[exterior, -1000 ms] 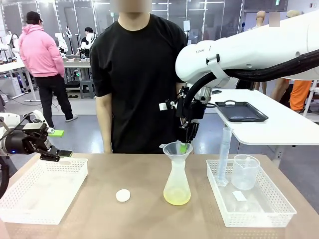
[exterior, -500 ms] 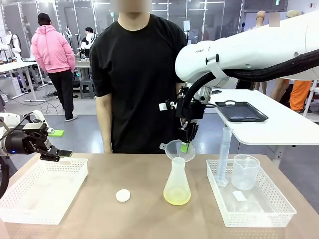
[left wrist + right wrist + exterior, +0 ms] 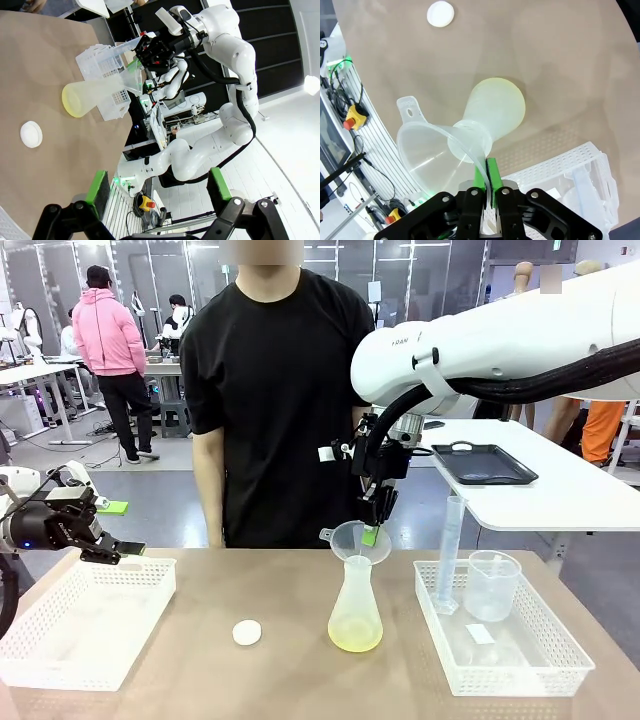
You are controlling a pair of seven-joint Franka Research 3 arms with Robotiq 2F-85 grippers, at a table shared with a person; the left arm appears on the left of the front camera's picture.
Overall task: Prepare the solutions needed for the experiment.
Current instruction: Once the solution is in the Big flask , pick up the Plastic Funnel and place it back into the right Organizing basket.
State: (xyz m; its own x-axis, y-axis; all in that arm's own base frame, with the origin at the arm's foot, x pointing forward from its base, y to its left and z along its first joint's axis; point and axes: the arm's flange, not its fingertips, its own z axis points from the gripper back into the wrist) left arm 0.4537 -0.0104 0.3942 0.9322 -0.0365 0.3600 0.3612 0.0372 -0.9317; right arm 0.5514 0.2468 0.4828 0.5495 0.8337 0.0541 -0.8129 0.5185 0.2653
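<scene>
The solution (image 3: 355, 637), a shallow pale yellow layer, lies in the bottom of a frosted conical flask (image 3: 355, 600) that stands upright on the brown table (image 3: 290, 680), a little toward 3 o'clock from its middle. A translucent funnel (image 3: 357, 540) sits tilted at the flask's neck, its bowl leaning toward 6 o'clock. The right gripper (image 3: 372, 532) comes down from 12 o'clock, and its claw is pinched narrow on the funnel's rim at the 3 o'clock side. In the right wrist view the green pads (image 3: 492, 176) grip the thin wall between them.

At 9 o'clock from the flask, apart from it, a small white round cap (image 3: 247, 632) lies flat on the table. At 3 o'clock is a white mesh basket (image 3: 560, 640) holding an upright graduated cylinder (image 3: 450, 550) and, just beside it, a clear beaker (image 3: 492, 585).

Well past the cap at 9 o'clock is a second white basket (image 3: 150, 568). The left gripper (image 3: 125, 550) hovers over its far edge, claw spread wide and holding nothing. A person in a black shirt (image 3: 275, 390) stands at 12 o'clock, behind the table.
</scene>
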